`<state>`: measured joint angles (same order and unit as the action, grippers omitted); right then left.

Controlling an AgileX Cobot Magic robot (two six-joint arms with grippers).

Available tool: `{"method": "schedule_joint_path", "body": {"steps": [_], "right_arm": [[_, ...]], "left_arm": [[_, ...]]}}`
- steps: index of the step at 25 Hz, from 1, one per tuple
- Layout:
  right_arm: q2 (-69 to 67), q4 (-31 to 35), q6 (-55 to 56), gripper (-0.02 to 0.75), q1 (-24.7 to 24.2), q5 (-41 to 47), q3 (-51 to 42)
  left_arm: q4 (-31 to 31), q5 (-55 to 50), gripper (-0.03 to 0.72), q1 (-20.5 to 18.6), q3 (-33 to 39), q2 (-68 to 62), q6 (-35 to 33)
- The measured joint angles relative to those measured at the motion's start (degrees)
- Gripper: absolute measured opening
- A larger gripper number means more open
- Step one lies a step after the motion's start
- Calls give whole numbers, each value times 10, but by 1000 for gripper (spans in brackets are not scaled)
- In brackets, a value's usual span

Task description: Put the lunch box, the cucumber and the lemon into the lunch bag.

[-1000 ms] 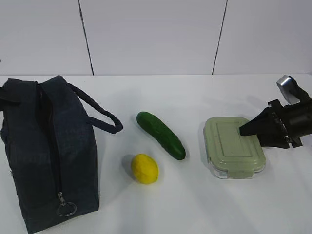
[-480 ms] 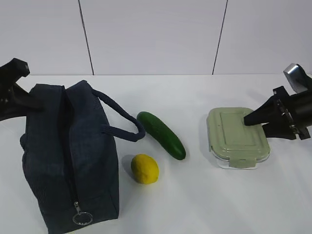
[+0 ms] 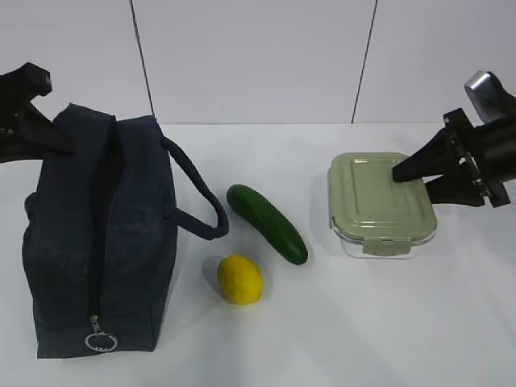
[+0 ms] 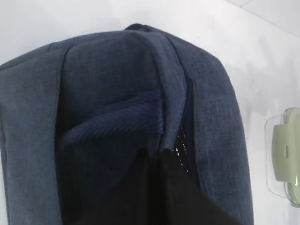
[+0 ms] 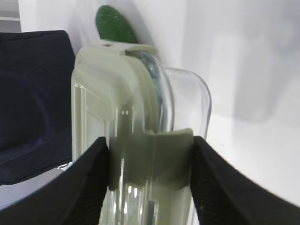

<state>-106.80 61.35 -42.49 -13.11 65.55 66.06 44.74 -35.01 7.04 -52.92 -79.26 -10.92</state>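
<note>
My right gripper point(image 5: 150, 164) is clamped on the lunch box point(image 3: 379, 205), now lifted and tilted off the table; left gripper's point(image 3: 32, 121) jaws unreadable, lunch bag point(image 3: 97, 242) hauled upright, zipper still open

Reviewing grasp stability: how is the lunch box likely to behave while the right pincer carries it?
The lunch box looks rigid, so it probably won't flex. The right pincer grips one end only, so it may sag or pivot. Its glossy clear walls could slip.

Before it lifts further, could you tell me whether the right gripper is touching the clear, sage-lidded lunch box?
Touching. The right wrist view shows both black fingers pressed against the lunch box, right gripper clamping its clip end.
</note>
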Motion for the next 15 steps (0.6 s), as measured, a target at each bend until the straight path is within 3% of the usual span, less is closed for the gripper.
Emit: {"method": "schedule_joint_path", "body": {"steps": [8, 15], "right_arm": [[31, 27, 64, 405, 78, 5, 53], [33, 27, 130, 405, 138, 19, 138]], "left_arm": [[-14, -29, -3, 3, -14, -29, 2], [-76, -66, -3, 3, -46, -30, 51]]}}
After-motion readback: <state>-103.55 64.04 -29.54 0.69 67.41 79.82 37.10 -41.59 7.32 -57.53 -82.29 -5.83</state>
